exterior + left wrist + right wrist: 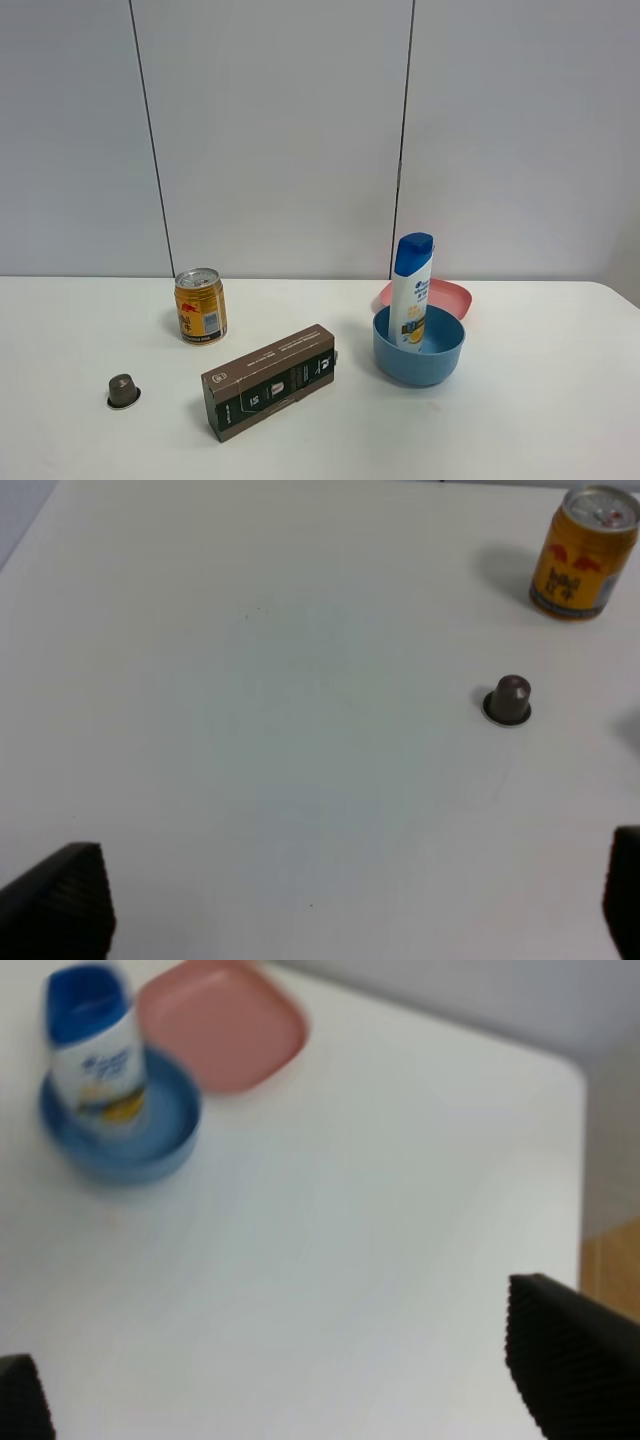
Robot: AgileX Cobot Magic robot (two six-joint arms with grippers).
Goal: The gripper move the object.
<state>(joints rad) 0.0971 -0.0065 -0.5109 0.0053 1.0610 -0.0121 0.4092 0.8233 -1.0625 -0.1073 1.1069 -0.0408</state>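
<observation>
The shampoo bottle [411,292] stands upright in the blue bowl [440,361], released, since the right pincer [290,1380] hangs spread and empty, well apart.

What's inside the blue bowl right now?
The white shampoo bottle stands upright inside the blue bowl, leaning slightly against its rim. The bottle's base is hidden by the bowl wall; nothing else shows inside.
</observation>
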